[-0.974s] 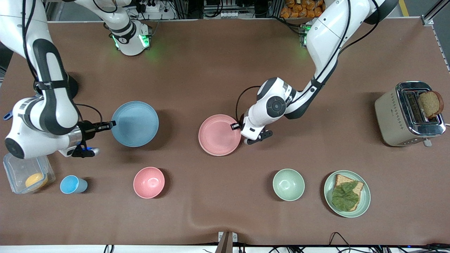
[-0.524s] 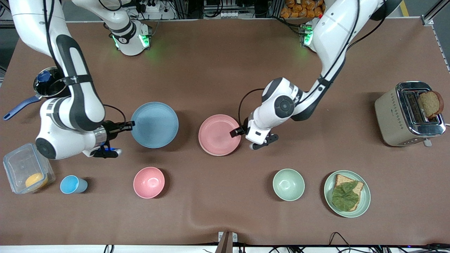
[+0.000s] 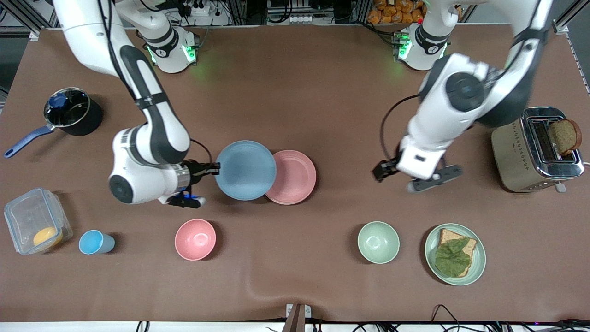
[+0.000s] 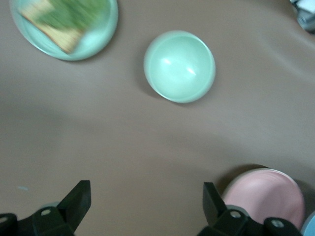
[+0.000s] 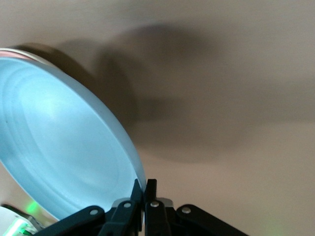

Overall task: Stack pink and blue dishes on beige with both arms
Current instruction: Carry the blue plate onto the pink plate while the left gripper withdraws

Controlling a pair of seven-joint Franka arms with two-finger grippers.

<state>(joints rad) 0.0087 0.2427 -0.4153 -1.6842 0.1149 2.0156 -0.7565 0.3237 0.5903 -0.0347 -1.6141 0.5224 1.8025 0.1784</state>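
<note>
blue plate [image 3: 245, 169] in right tool [image 3: 216, 170], overlapping pink plate [image 3: 295, 177]

one plate [image 3: 245, 169] overlaps the other plate [image 3: 295, 177], toaster [image 3: 534, 150] well apart.

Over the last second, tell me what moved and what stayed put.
The right gripper, shut on the blue plate, carried it toward the left arm's end of the table until it overlaps the pink plate. The left gripper let go of the pink plate's rim, opened and pulled away over bare table. The pink plate, pink bowl, green bowl and toaster stayed put.
</note>
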